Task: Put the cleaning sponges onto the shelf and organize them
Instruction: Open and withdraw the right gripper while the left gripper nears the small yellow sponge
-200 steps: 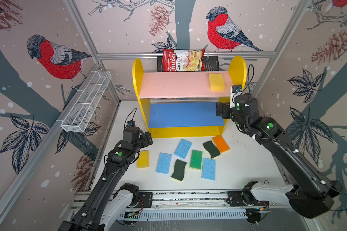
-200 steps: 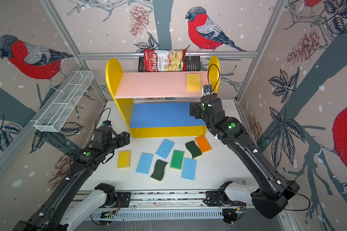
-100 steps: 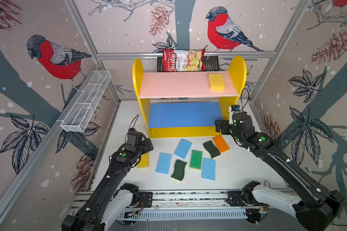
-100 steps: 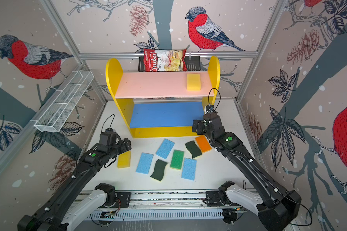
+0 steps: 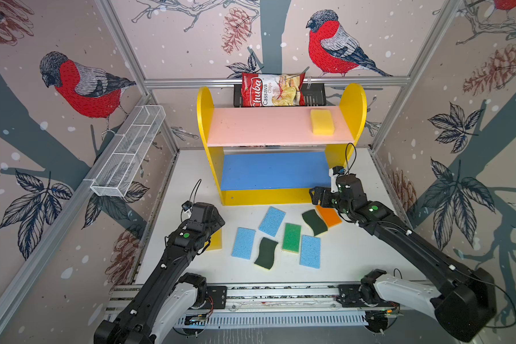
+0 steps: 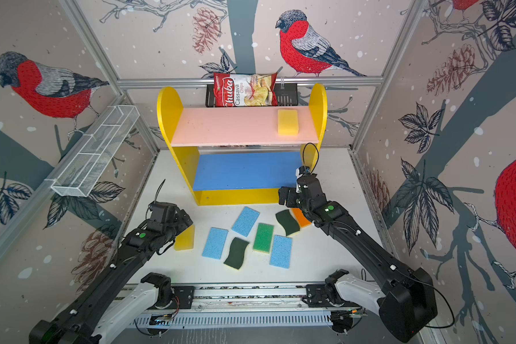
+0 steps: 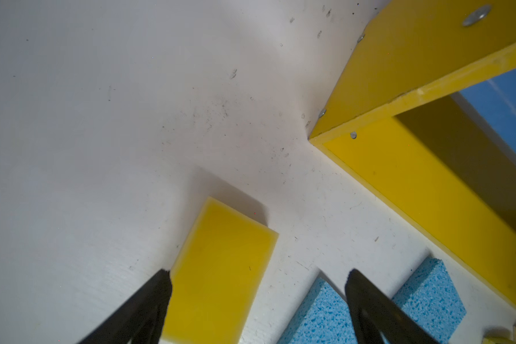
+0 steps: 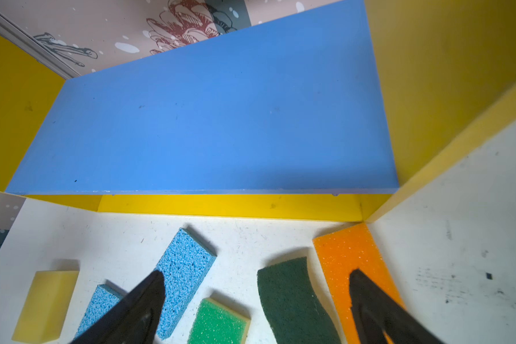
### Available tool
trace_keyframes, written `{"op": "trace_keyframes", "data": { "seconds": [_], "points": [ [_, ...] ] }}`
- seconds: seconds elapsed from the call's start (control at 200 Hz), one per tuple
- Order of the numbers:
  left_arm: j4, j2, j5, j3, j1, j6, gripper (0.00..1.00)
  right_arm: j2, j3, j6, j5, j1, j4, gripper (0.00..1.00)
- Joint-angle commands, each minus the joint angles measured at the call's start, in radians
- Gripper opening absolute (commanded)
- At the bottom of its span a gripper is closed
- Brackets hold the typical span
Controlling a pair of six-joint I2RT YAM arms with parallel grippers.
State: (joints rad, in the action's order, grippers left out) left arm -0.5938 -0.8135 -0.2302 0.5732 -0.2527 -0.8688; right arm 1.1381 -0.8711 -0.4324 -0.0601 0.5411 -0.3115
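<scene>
Both arms have dropped in the last second. My right fingers [image 8: 137, 312] have come down from beside the pink top board [image 5: 265, 125] and now hang low in front of the shelf [image 5: 204, 119]. They are spread wide and hold nothing. One tip is over the orange sponge [image 8: 346, 253], the other over a light blue sponge [image 8: 185, 268], and a dark-green wavy sponge [image 8: 289, 297] shows between them. My left fingers [image 7: 367, 303] have slid forward over the loose yellow sponge [image 7: 218, 268]. They are also spread, one tip by its long edge, and have not clamped it. I see the shelved yellow sponge [image 5: 322, 121] lying flat at the right end of the pink top board. Eight sponges lie on the worktop [image 5: 355, 253], just in front of the shelf's yellow base
</scene>
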Motion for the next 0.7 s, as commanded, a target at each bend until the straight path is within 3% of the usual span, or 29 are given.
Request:
{"op": "trace_keyframes", "data": {
  "seconds": [0.0,0.2,0.42,0.695],
  "points": [
    [0.005,0.031,-0.076,-0.007,-0.001,-0.064,0.92,0.037,0.007,-0.031,0.056,-0.001,0.056,0.96],
    [-0.028,0.017,-0.124,-0.027,0.003,-0.145,0.92,0.096,0.032,-0.036,0.121,0.0,0.098,0.95],
    [-0.006,0.067,-0.115,-0.083,0.041,-0.179,0.91,0.111,0.031,-0.019,0.11,0.001,0.092,0.94],
    [0.103,0.09,0.047,-0.192,0.141,-0.165,0.9,0.144,0.039,-0.017,0.125,0.001,0.095,0.94]
  ]
}}
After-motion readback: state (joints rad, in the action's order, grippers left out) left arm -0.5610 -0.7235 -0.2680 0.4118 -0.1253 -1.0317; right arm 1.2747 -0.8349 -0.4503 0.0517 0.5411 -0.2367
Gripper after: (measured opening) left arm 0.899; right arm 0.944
